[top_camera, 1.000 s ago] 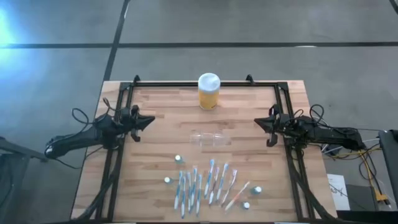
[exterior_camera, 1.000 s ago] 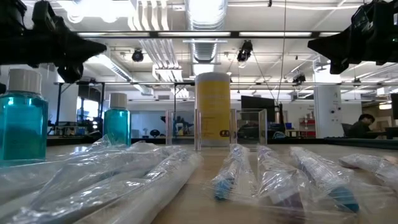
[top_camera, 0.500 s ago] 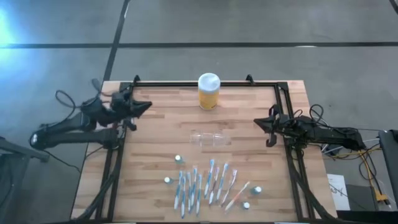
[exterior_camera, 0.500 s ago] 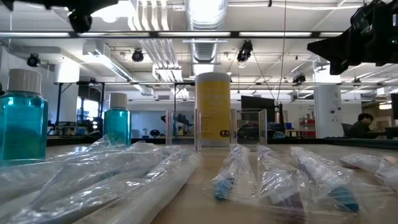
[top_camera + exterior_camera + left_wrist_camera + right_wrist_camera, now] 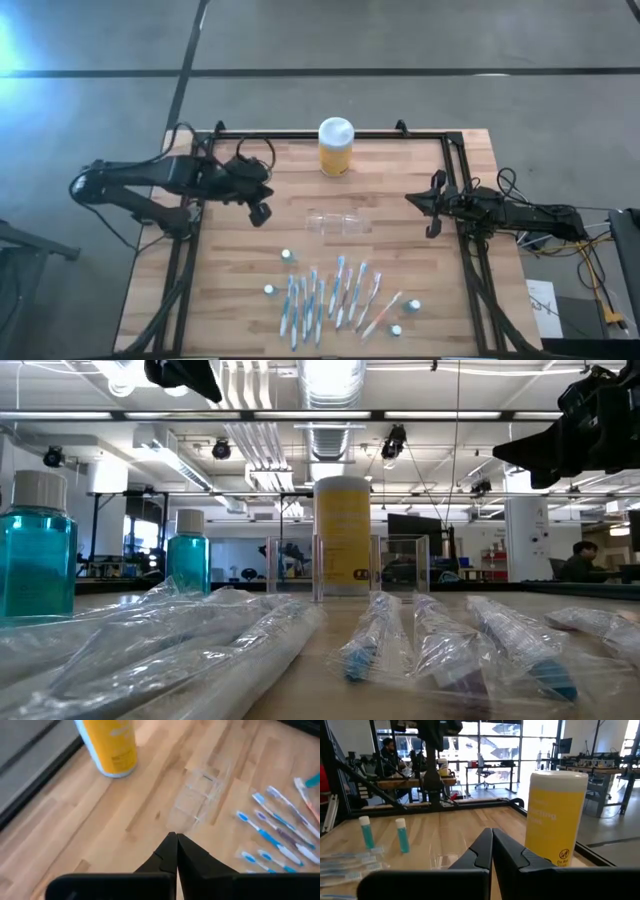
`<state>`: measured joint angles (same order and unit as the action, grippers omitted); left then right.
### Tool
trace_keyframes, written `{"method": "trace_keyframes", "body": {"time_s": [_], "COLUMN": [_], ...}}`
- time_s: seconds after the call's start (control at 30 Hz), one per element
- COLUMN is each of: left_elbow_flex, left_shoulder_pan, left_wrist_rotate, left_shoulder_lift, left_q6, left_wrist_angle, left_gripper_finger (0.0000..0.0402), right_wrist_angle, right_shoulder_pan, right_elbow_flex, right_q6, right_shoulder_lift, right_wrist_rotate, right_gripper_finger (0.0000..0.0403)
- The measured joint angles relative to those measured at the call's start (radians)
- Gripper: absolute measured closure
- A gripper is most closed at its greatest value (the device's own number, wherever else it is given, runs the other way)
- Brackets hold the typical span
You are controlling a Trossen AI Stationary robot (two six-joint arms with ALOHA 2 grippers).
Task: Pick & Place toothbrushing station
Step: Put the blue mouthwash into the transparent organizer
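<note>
The toothbrushing station (image 5: 337, 223) is a low see-through holder standing on the wooden table near its middle; it also shows in the left wrist view (image 5: 200, 795) and the low view (image 5: 400, 570). My left gripper (image 5: 262, 205) is shut and empty, high above the table, to the left of the station. My right gripper (image 5: 412, 199) is shut and empty at the table's right side.
A yellow jar with a white lid (image 5: 335, 147) stands at the table's far edge. Several wrapped toothbrushes (image 5: 330, 295) and small blue bottles (image 5: 288, 256) lie toward the near edge. A black frame (image 5: 195, 160) borders the table. People sit in the room beyond.
My left gripper has risen and swung from the table's left edge toward the middle, nearing the station, and has tipped downward. Its fingers stay shut. My right arm has kept nearly still.
</note>
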<state>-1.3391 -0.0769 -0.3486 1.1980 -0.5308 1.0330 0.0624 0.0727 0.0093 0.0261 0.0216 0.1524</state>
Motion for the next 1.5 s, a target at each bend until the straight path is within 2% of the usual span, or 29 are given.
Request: {"method": "trace_keyframes", "body": {"time_s": [0.13, 0.27, 0.43, 0.63, 0.77, 0.9, 1.2, 1.5], "left_elbow_flex": [-0.087, -0.139, -0.145, -0.147, -0.147, -0.146, -0.146, -0.12], "left_shoulder_pan": [-0.059, -0.108, -0.177, -0.204, -0.206, -0.207, -0.207, -0.207], "left_wrist_rotate": [-0.035, 0.0, 0.031, 0.116, 0.207, 0.229, 0.229, 0.235], "left_shoulder_lift": [0.125, 0.203, 0.292, 0.372, 0.422, 0.472, 0.516, 0.549], "left_q6": [-0.082, -0.104, -0.108, -0.179, -0.181, -0.126, -0.047, -0.124], "left_wrist_angle": [0.085, 0.125, 0.13, 0.129, 0.129, 0.129, 0.129, 0.11], "left_gripper_finger": [0.0358, 0.0313, 0.0251, 0.0178, 0.0147, 0.0133, 0.0133, 0.0133], "right_wrist_angle": [0.002, 0.028, 0.055, 0.112, 0.116, 0.117, 0.129, 0.13], "right_shoulder_pan": [0.0, 0.0, 0.0, 0.0, 0.0, 0.0, 0.0, 0.0], "right_elbow_flex": [0.0, 0.0, 0.0, 0.0, 0.0, 0.0, 0.0, 0.0], "right_q6": [0.0, -0.003, -0.034, -0.056, -0.077, -0.081, -0.079, -0.054], "right_shoulder_lift": [0.0, -0.001, -0.001, -0.001, -0.001, 0.0, 0.0, 0.0], "right_wrist_rotate": [0.0, 0.005, 0.008, 0.008, 0.008, 0.008, 0.008, 0.007], "right_gripper_finger": [0.0394, 0.0394, 0.0394, 0.0394, 0.0394, 0.0394, 0.0394, 0.0394]}}
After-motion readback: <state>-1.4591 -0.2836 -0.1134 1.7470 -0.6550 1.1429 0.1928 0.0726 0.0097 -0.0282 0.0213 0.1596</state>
